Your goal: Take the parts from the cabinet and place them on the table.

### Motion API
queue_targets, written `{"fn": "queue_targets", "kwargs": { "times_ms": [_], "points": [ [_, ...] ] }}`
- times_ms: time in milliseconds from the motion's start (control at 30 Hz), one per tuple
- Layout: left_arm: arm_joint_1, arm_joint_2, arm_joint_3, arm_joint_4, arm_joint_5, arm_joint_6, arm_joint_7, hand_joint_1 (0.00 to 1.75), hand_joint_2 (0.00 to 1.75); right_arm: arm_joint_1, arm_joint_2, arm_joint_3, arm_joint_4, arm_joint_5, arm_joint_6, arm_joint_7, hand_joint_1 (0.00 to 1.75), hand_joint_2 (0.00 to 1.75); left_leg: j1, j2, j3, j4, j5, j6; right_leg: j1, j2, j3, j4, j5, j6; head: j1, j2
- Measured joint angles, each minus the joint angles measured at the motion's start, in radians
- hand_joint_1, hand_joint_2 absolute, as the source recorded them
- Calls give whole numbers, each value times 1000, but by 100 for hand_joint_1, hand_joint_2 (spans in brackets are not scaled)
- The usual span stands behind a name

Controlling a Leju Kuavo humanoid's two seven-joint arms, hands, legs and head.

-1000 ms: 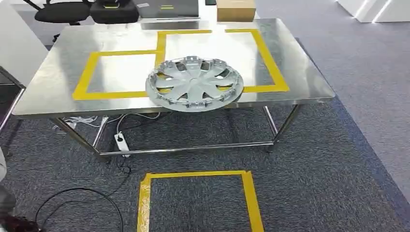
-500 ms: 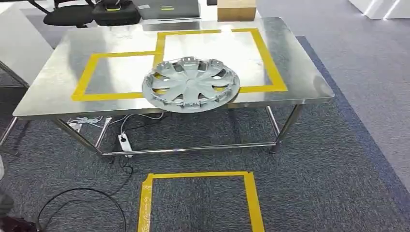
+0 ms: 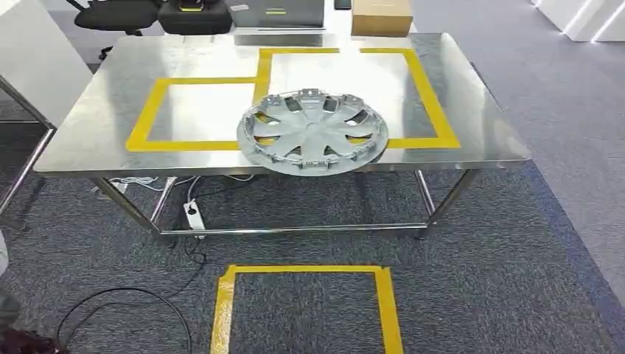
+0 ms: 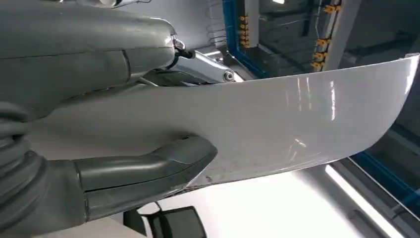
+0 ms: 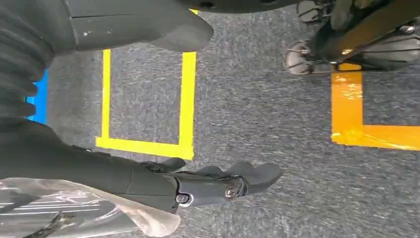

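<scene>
I see a silver hubcap (image 3: 312, 133) lying flat on the steel worktop (image 3: 96, 110), at its near edge, overlapping the yellow tape squares (image 3: 199, 114); my left hand (image 4: 99, 148) grips a white curved panel (image 4: 297, 119); my right hand (image 5: 218, 183) hangs released, fingers apart, above grey carpet (image 5: 257, 99).

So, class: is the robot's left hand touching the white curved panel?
Touching. The left wrist view shows the left hand's thick thumb pressed flat against the white curved panel, with no gap between them.
</scene>
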Motion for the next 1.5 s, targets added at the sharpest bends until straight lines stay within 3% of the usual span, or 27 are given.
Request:
{"fn": "queue_targets", "kwargs": {
  "times_ms": [33, 67, 100, 200, 233, 267, 367, 400, 433, 467, 533, 600, 733, 767, 800, 900, 933, 967, 1067, 1133, 1200, 1233, 1267, 1300, 1400, 1433, 1500],
  "points": [
    [0, 0, 0, 0, 1, 0, 0, 175, 175, 0, 0, 0, 0, 2, 0, 0, 0, 175, 0, 0, 10, 0, -7, -4, 0, 1, 49, -104, 51, -3, 1, 0],
    [0, 0, 0, 0, 1, 0, 0, 175, 175, -1, 0, 0, 0, 2, 0, 0, 0, 175, -3, 0, 10, 1, -13, -9, 1, 7, 73, -148, 48, -9, 0, 0],
    [0, 0, 0, 0, 2, 0, 0, 175, 175, -3, 0, 0, 0, 2, 0, 0, 0, 175, -8, -1, 8, 8, -20, -15, 1, 8, 90, -170, 38, -15, 0, 0],
    [0, 0, 1, 0, 2, 0, 0, 175, 175, 0, 0, 0, 0, 6, 0, 0, 0, 175, -5, -1, 12, 1, -23, -28, 4, 7, 90, -165, 32, -30, -2, 0],
    [0, 0, 1, 0, 2, 0, 0, 175, 175, 0, 0, 0, 0, 7, 0, 0, 0, 175, -5, 0, 16, 8, -31, -35, -4, 4, 99, -173, 34, -37, 0, 0],
    [-2, 0, 1, -1, 2, 0, 0, 175, 175, 0, 0, 0, 0, 8, -1, -1, 0, 175, -4, 2, 6, 39, -48, -41, -5, 3, 105, -174, 31, -43, -10, 0],
    [0, 1, 1, 0, 3, 0, 0, 175, 175, -2, 0, 0, 0, 8, -1, -2, 0, 175, 4, 3, -119, 271, -144, -54, -4, -1, 118, -174, 17, -52, -10, 0],
    [0, 1, 1, 0, 4, 0, 0, 175, 175, -1, 0, 0, 0, 9, -1, -2, 0, 175, 6, 3, -154, 324, -152, -56, -5, -1, 124, -174, 12, -51, -12, 0],
    [0, 1, 1, 0, 4, 0, 0, 175, 175, 0, 0, 0, 0, 9, -2, -2, 0, 175, 9, 3, -167, 327, -127, -58, -5, -1, 133, -174, 5, -49, -11, 0],
    [0, 1, 1, 0, 4, 0, 0, 175, 175, 1, 0, 0, 0, 9, -2, -2, 0, 175, 11, 3, -156, 287, -84, -58, -5, -1, 143, -174, -2, -47, -11, 0],
    [0, 1, 1, 0, 5, 0, 0, 175, 175, 1, 0, 0, 1, 9, -2, -2, 0, 175, 13, 6, -91, 113, 34, -53, -6, 0, 170, -174, -20, -40, -11, 0],
    [0, 1, 1, 0, 6, 0, 0, 175, 175, -2, 0, 0, 2, 9, -2, -2, 0, 175, 5, 11, -60, 50, 25, -47, 0, 0, 169, -174, -37, -23, -11, 0],
    [1, 0, 2, -1, 5, 0, 0, 175, 175, -4, 0, 0, 3, 10, -3, -2, 0, 175, 10, 3, -45, 34, 11, -19, -3, -8, 186, -170, -40, -1, -8, 0],
    [1, 0, 2, -2, 6, 0, 0, 175, 175, -4, 0, 0, 3, 10, -3, -2, 0, 175, 11, 4, -37, 29, 8, -15, -3, -4, 172, -143, -48, 2, -4, 0],
    [1, 0, 2, -2, 5, 0, 0, 175, 175, -7, 0, 0, 3, 10, -3, -2, 0, 175, 11, 5, -35, 28, 4, -8, -3, -1, 135, -81, -64, 4, -1, 0],
    [0, -1, 2, -2, 5, 0, 0, 175, 175, -3, 0, 0, 3, 10, -3, -2, 0, 175, 6, 5, -29, 29, -7, 1, -2, 0, -17, 135, -147, 6, 2, 0],
    [2, -1, 2, -2, 5, 0, 0, 175, 175, 0, 0, 0, 3, 10, -3, -2, 0, 175, 5, 3, -22, 29, -13, 2, -1, 0, -42, 148, -141, 5, 3, 0],
    [2, -1, 2, -2, 5, 0, 0, 175, 175, 1, 0, 0, 3, 10, -3, -2, 0, 175, 5, 1, -13, 29, -20, 1, -1, 1, -43, 119, -110, 2, 2, 0],
    [1, -1, 2, -2, 5, 0, 0, 175, 175, 1, -2, 0, 3, 10, -3, -2, 0, 175, 3, 0, 22, 27, -48, -8, 3, 1, 33, -121, 63, -13, 3, 0],
    [1, -1, 2, -2, 5, 0, 0, 175, 175, -2, -3, 0, 4, 10, -3, -2, 0, 175, 0, -1, 23, 27, -62, -21, 9, 0, 38, -127, -4, -20, 1, 0],
    [2, 0, 2, -2, 3, 0, 0, 175, 175, 3, -3, 0, 4, 10, -3, 0, 0, 175, -1, -1, 42, 36, -55, -34, 9, 1, 46, -137, 23, -35, 0, 0],
    [1, 0, 2, -2, 3, 0, 0, 175, 175, 4, -3, 0, 4, 10, -3, 0, 0, 175, -1, -1, 48, 41, -60, -37, 3, 4, 74, -140, 24, -39, -1, 0],
    [2, 0, 2, -2, 3, 0, 0, 175, 175, 4, -3, 0, 4, 10, -3, 0, 0, 175, 0, 2, 45, 62, -67, -42, 1, 0, 87, -144, 20, -44, 0, 0],
    [0, 0, 2, -2, 2, 0, 0, 175, 175, 2, -3, 0, 4, 10, -3, 0, 0, 175, 1, 3, 27, 105, -85, -49, 0, 0, 97, -145, 16, -50, -10, 0],
    [2, 0, 2, -2, 5, 0, 0, 175, 175, 0, -3, 0, 4, 11, -3, 0, 0, 175, 7, 3, -102, 299, -176, -61, 0, 1, 115, -145, -6, -53, -9, 0],
    [3, 0, 3, -2, 7, 0, 0, 175, 175, 1, -3, 0, 4, 11, -3, 0, 0, 175, 8, 3, -130, 321, -182, -63, 0, 1, 124, -145, -14, -52, -10, 0],
    [3, 1, 3, -2, 9, 0, 0, 175, 175, 4, -3, 0, 4, 11, -4, 0, 0, 175, 9, 4, -128, 248, -119, -61, 0, 3, 154, -145, -37, -47, -11, 0]
  ]
}}
